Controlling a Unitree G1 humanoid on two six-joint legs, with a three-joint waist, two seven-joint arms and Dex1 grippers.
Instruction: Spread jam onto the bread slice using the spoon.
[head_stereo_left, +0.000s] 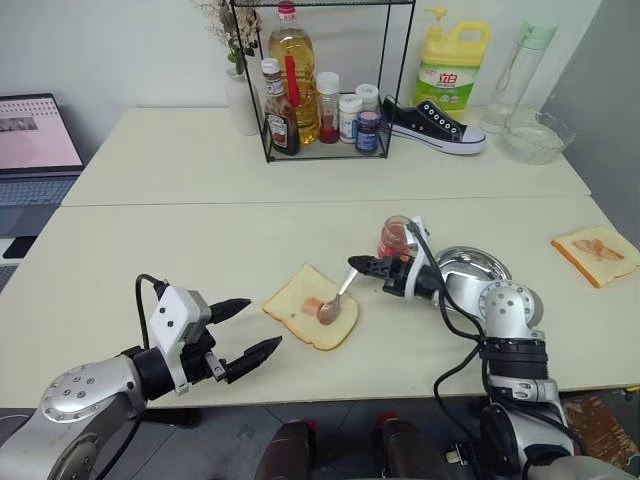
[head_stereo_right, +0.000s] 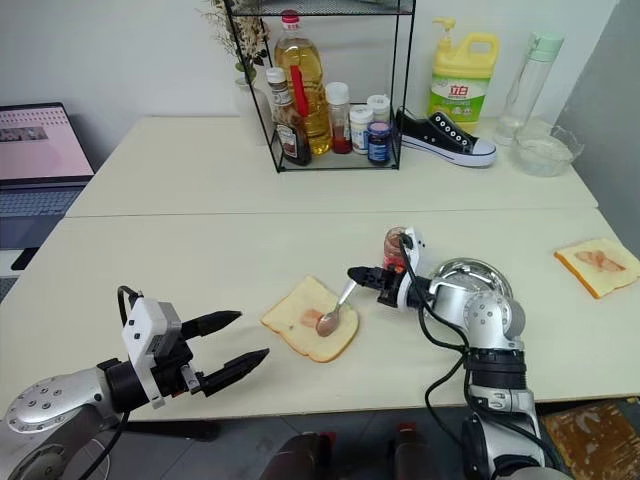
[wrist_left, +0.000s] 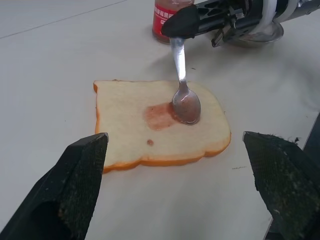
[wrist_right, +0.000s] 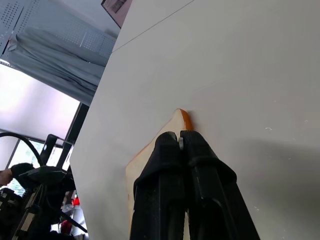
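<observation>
The bread slice (head_stereo_left: 290, 300) lies flat on the table in front of me, with a small smear of reddish jam near its middle. The spoon (head_stereo_left: 338, 296) slants down onto it, its jam-coated bowl resting on the bread beside the smear. My right gripper (head_stereo_left: 358, 265) is shut on the spoon's handle end, just right of the slice. The jam jar (head_stereo_left: 395, 238) stands upright close behind that gripper. My left gripper (head_stereo_left: 262, 324) hangs open to the left of the slice, apart from it and holding nothing; its black fingers (wrist_left: 82, 185) frame the bread in the left wrist view.
A second slice (head_stereo_left: 597, 254) lies at the table's right edge. A steel bowl (head_stereo_left: 478, 262) sits behind my right wrist. At the back stand a wire rack (head_stereo_left: 320, 100) of bottles, a shoe (head_stereo_left: 435, 125), a detergent jug (head_stereo_left: 452, 65) and a glass bowl (head_stereo_left: 537, 137). A laptop (head_stereo_left: 35, 140) is far left.
</observation>
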